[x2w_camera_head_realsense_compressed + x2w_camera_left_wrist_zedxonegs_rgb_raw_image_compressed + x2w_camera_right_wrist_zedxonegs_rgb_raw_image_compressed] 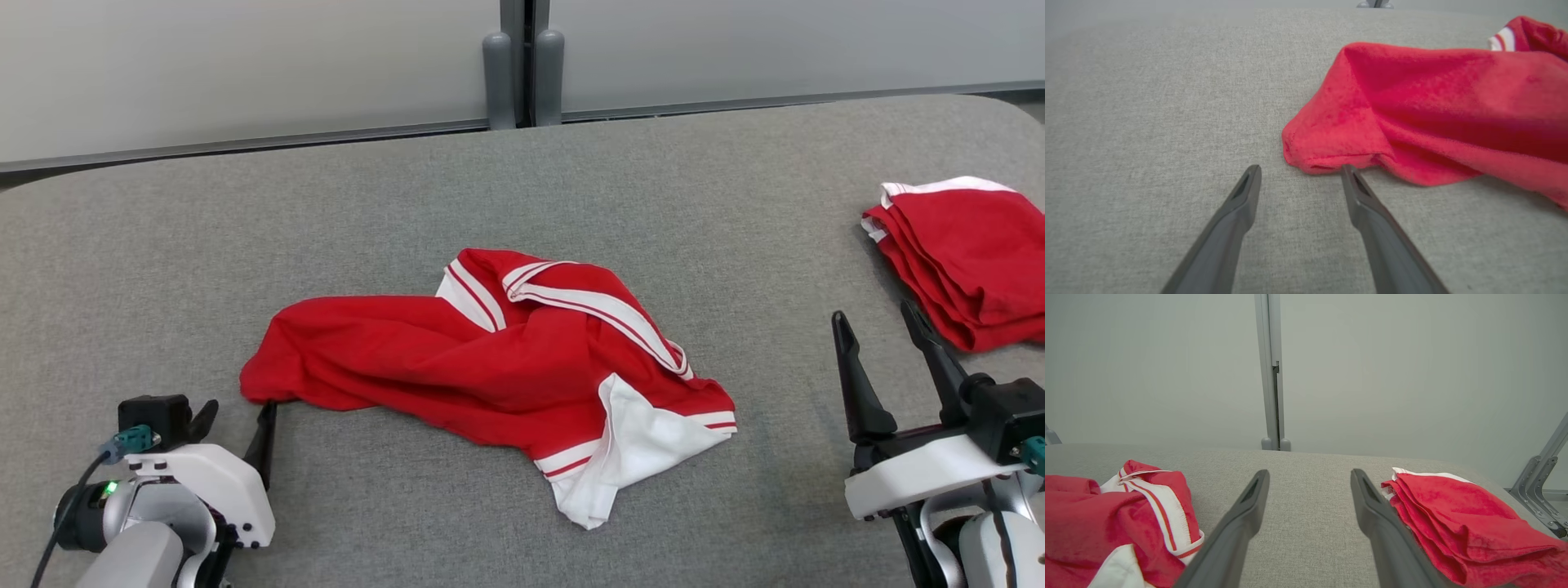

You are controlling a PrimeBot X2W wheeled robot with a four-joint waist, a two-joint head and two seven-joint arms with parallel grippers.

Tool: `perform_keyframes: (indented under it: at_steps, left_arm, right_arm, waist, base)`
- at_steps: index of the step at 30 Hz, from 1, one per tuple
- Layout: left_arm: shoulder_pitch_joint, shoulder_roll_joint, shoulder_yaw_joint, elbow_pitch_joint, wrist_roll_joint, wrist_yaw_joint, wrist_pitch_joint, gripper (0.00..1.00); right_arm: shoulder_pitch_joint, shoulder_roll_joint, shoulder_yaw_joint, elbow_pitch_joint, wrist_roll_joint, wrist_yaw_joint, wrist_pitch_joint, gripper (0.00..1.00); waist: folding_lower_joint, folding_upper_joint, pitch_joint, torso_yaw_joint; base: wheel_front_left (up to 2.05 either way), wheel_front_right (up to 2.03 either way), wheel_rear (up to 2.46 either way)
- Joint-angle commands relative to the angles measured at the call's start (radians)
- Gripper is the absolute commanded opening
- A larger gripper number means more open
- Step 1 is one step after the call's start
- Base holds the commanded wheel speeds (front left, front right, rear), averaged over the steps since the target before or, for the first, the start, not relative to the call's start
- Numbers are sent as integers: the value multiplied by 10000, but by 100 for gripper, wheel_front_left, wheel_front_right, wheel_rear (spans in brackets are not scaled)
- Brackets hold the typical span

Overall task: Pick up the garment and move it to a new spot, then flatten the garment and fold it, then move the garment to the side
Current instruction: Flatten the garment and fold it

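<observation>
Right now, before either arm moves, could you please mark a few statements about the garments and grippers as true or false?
1. The crumpled garment lies near the middle of the grey table. True.
2. The left gripper is shut on that garment's corner. False: its jaws stand open, with one fingertip at the garment's edge.
3. A folded red stack lies at the table's right side. True.
4. The right gripper holds the folded stack. False: it is open and empty, beside the stack.
5. The crumpled garment is plain red. False: it has white panels and stripes.
</observation>
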State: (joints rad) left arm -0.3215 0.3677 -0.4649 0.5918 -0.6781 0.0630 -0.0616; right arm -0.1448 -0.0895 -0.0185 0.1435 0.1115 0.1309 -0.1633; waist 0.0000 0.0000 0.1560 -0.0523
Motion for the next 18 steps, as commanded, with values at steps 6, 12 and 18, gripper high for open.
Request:
perform_keyframes:
  at_steps: [6, 12, 18]
  left_arm:
    - [-889, -144, -110, 1386, -51, -641, -152, 100]
    - [-1461, -436, -233, 2337, -86, -1167, -548, 0]
    - [-1382, -422, -360, 2108, 11, -1275, -835, 0]
  right_arm:
    - [-114, -111, 4, -158, -40, 0, 95, 100]
    - [-71, -100, 15, -106, -50, 0, 114, 100]
    - [61, -42, -125, -15, -26, 0, 11, 100]
  waist:
    - [0, 0, 250, -225]
    - [0, 0, 167, -230]
    - [0, 0, -64, 33]
  base:
    - [0, 0, 0]
    - [0, 0, 0]
    - [0, 0, 0]
